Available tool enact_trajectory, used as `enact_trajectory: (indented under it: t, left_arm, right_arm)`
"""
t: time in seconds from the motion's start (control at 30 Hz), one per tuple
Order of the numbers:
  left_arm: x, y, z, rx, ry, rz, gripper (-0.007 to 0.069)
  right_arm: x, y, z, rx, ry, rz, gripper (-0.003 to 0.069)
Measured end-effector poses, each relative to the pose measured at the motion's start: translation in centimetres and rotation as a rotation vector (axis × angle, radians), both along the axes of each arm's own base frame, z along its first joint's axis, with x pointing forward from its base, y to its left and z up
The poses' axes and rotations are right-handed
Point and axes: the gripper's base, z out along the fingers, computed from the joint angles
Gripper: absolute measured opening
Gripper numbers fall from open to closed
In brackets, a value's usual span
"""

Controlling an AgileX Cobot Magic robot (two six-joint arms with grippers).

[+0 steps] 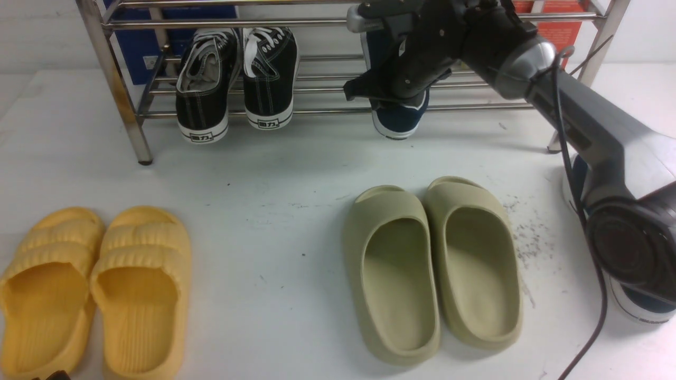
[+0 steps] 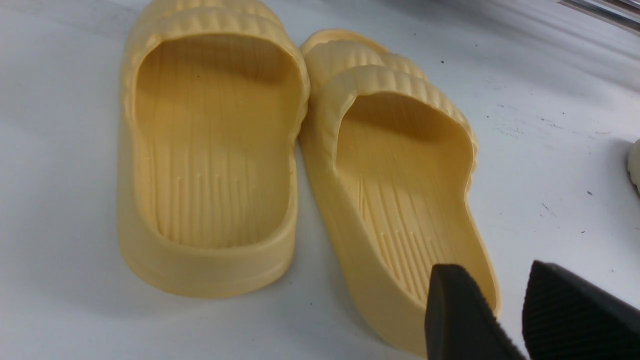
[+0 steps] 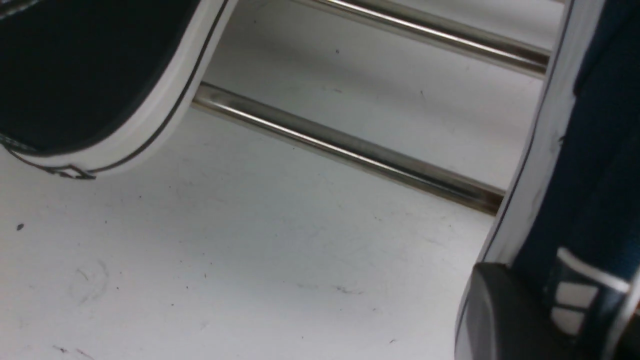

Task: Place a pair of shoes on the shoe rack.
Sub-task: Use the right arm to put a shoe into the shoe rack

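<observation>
One navy-blue shoe (image 1: 401, 119) lies on the lower bars of the steel shoe rack (image 1: 327, 23), its heel hanging over the front bar. My right gripper (image 1: 393, 79) is shut on its heel. In the right wrist view a black finger (image 3: 495, 310) presses the white sole of this shoe (image 3: 595, 165), which lies across a rack bar (image 3: 350, 150). The other navy shoe (image 1: 636, 306) sits on the table at the right, mostly hidden behind my right arm. My left gripper (image 2: 505, 300) hangs open and empty over the heel of a yellow slide (image 2: 400, 175).
Two black lace-up sneakers (image 1: 206, 84) occupy the rack's left part; one shows in the right wrist view (image 3: 75, 65). Olive-green slides (image 1: 393, 274) lie on the table in front of the rack. Yellow slides (image 1: 142, 285) lie at the front left.
</observation>
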Motion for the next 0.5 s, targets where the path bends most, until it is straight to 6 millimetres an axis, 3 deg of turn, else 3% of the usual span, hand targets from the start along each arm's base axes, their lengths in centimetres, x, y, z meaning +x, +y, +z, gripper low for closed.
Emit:
enact_trajectory:
  t: [0.37,0.5]
  left_arm:
    - [0.0,0.0,0.0,0.0,0.0,0.0,0.0218]
    - [0.0,0.0,0.0,0.0,0.0,0.0,0.0218]
  right_arm:
    - [0.2,-0.3,0.7,-0.023,-0.054,-0.008,0.0281]
    - [-0.6,-0.6,2.2,-0.026,-0.027,-0.003,0.0321]
